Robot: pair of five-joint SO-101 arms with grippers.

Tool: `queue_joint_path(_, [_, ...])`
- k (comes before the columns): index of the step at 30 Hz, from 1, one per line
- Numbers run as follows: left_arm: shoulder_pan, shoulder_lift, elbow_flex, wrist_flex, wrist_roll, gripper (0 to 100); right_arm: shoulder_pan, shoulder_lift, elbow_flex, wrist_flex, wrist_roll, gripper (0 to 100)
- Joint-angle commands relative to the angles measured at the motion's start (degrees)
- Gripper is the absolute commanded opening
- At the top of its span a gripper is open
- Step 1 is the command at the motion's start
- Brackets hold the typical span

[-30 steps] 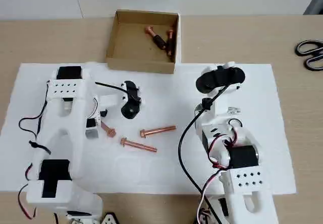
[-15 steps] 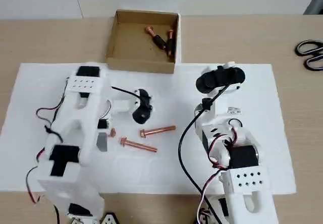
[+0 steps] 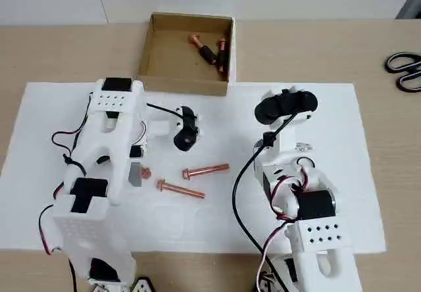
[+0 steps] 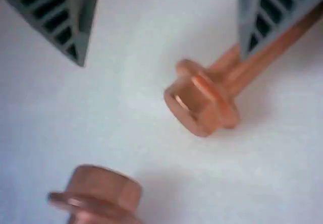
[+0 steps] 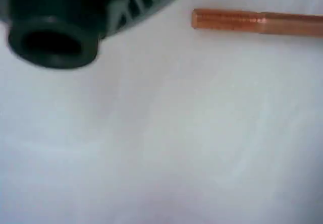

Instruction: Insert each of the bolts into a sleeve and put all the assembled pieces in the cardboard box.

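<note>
The left gripper [image 4: 162, 57] is down over the white sheet [image 3: 342, 127] with its jaws spread wide and nothing clamped between them. In the gap, close to one grey finger [image 4: 272, 12], lies the first bolt [image 4: 202, 103], its flanged head pointing into the open space and its copper shaft running off behind that finger (whether the finger touches the shaft I cannot tell). The other finger stands well apart from this bolt. A second bolt [image 4: 101, 193] shows its head just outside the gap, in front of the fingertips.

From the high view the first bolt's head peeks out beside the left jaws. The second bolt lies flat on the sheet a little further out. A third bolt [image 3: 206, 170] lies beyond both, between the two arms.

The right gripper [image 5: 96, 7] is closed on a black sleeve [image 5: 53, 45], which sticks out from the jaws with its open bore showing and a ribbed finger [image 5: 141, 2] alongside it. It hangs above the sheet. A bolt tip [image 5: 227, 19] (most likely the third bolt's) lies off to one side, clear of the sleeve.

The box [image 3: 148, 48] sits well beyond both sets of jaws, with two assembled pieces [image 3: 209, 52] inside against one wall. Scissors [image 3: 404, 68] lie at the table edge.
</note>
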Motion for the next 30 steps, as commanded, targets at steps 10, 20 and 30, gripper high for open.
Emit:
queue_joint_path(10, [-0.7,1.6,-2.3,-3.6,-23.0,19,0.7,-1.5,-0.4,-0.7,-0.2,0.5])
queue_joint_path(20, [-2.1,6.7,-2.4,-7.4,-23.1,17,0.7,-1.5,-0.4,-0.7,-0.2,0.5])
queue_joint_path(30, [-4.6,6.6,-2.4,-6.9,-23.0,1,0.7,-1.5,-0.5,-0.8,-0.2,0.5])
